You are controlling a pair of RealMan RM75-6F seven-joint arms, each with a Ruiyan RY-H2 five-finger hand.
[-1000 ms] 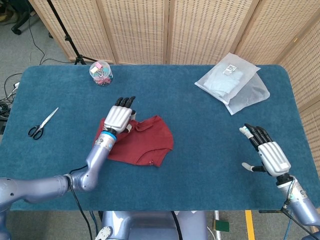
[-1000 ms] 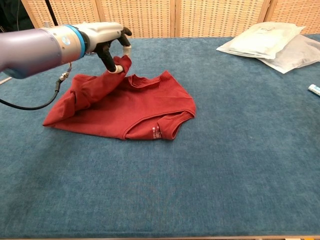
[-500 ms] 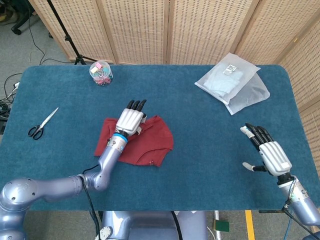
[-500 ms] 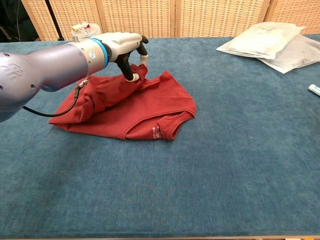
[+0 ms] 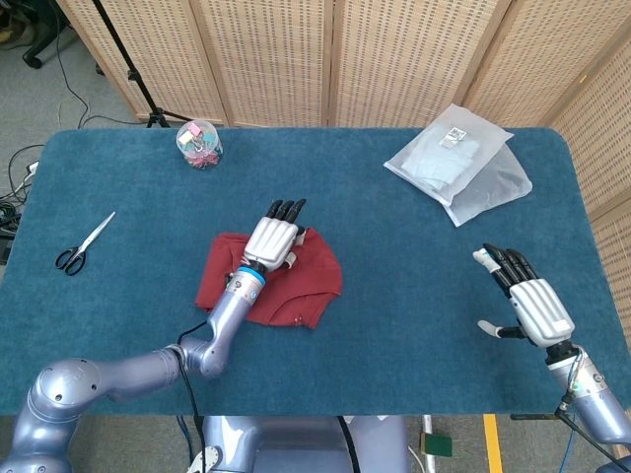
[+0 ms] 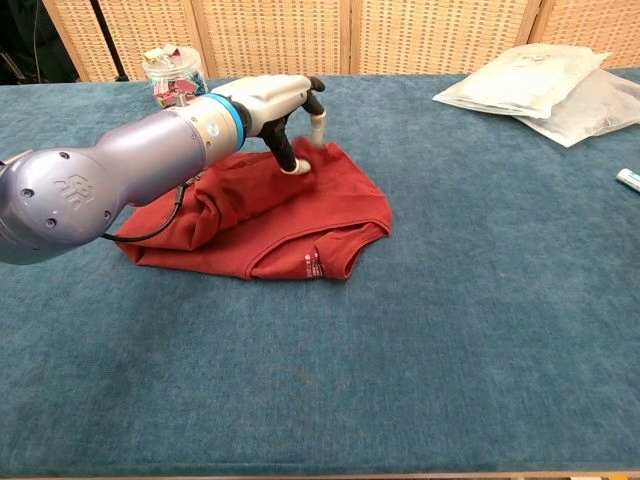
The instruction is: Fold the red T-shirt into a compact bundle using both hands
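Red T-shirt [image 5: 296, 281] lies bunched left of table centre, partly folded over itself, hem and label edge toward the robot; left hand [image 5: 273, 236] sits over its far middle, letting go of a fold of cloth between thumb and a finger, other fingers stretched out toward the far edge; chest view shows the same, though whether the cloth is lifted clear is hard to tell. Open blue felt all round the shirt, widest toward the right and near edges. Right hand [image 5: 525, 299] hovers near the right near corner, well apart from the shirt, fingers spread, holding nothing.

Versus a second ago: left hand has carried the pinched edge rightward across the shirt; left side of the bundle now narrower, more doubled up; right hand unchanged.

Table [image 5: 394, 335] covered in blue cloth; scissors [image 5: 83, 244] near left edge; clip jar [image 5: 199, 144] at far left; plastic bags [image 5: 458, 163] far right; wicker screens [image 5: 394, 54] behind.
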